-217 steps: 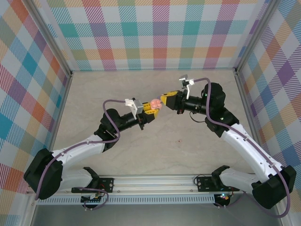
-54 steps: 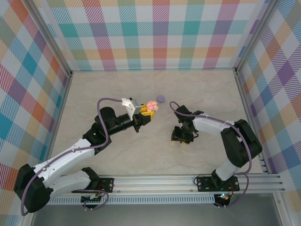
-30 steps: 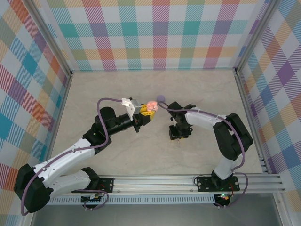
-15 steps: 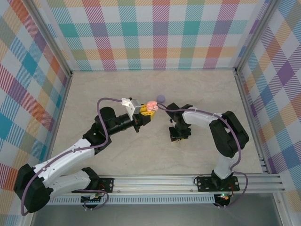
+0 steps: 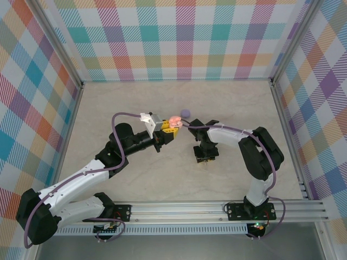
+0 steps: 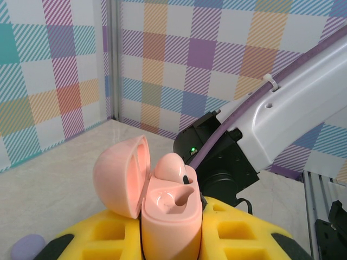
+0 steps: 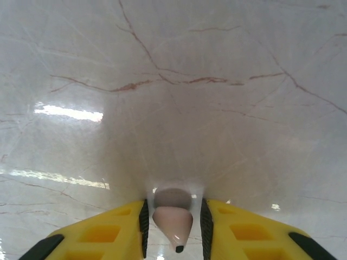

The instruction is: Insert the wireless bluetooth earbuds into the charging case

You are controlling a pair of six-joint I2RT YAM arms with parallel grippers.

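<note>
Yellow fingers (image 7: 103, 235) of the right gripper (image 5: 205, 158), moulded plastic with square hollows and dark inner pads, stand narrow on either side of the loose earbud (image 7: 172, 219), a sliver of gap showing on each side. The left gripper (image 5: 171, 124) has matching fingers (image 6: 97, 238) clamped on the case (image 6: 171, 216), held above the table. The case is a smooth, matte pink, rounded shell; its domed lid (image 6: 122, 173) hangs open on a side hinge. One well holds the seated earbud (image 6: 171, 167), a pink bulb with a dark spot, and the other well is bare. A flat lilac disc (image 5: 185, 112) lies just beyond the case. The loose earbud is a small, glossy, pale pink teardrop with a dark tip, resting on the table. The table (image 7: 217, 108) is polished pale marble with thin brown veins and glare streaks. Checked walls (image 5: 184, 38) in pastel stripes, joined by metal rails, close the space on three sides.
</note>
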